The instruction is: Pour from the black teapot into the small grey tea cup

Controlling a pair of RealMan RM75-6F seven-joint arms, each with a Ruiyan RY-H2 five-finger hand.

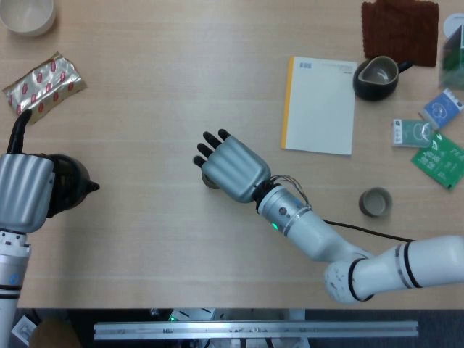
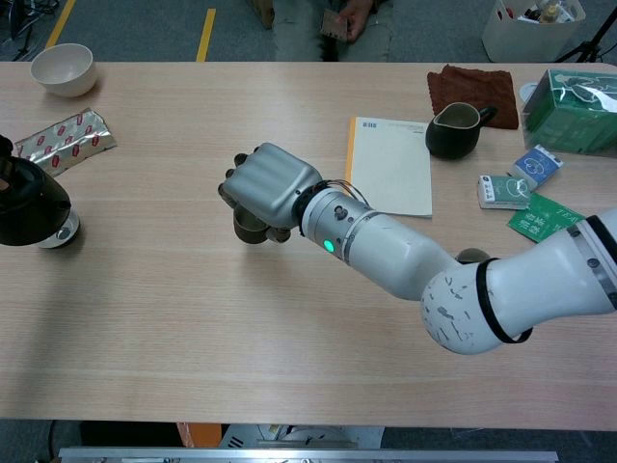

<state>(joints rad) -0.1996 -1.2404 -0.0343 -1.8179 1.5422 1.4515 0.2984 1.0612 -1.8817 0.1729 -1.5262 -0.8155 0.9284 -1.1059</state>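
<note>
The black teapot (image 1: 69, 181) is at the table's left edge, gripped by my left hand (image 1: 25, 193), its spout pointing right in the head view. The chest view shows the teapot (image 2: 29, 206) as a dark round body at the frame's left edge. My right hand (image 1: 229, 168) is over the middle of the table and holds the small grey tea cup (image 2: 249, 228) from above. The cup is upright just under the fingers, and the head view hides most of it. The cup is well to the right of the teapot, with a wide gap between them.
A yellow-spined notebook (image 1: 320, 106) lies right of centre, with a dark pitcher (image 1: 377, 77) and brown cloth (image 1: 400, 29) behind it. A second small cup (image 1: 375, 201) stands near my right forearm. Tea packets (image 1: 435, 138) are at far right; a foil packet (image 1: 45, 84) and white bowl (image 1: 27, 14) at far left.
</note>
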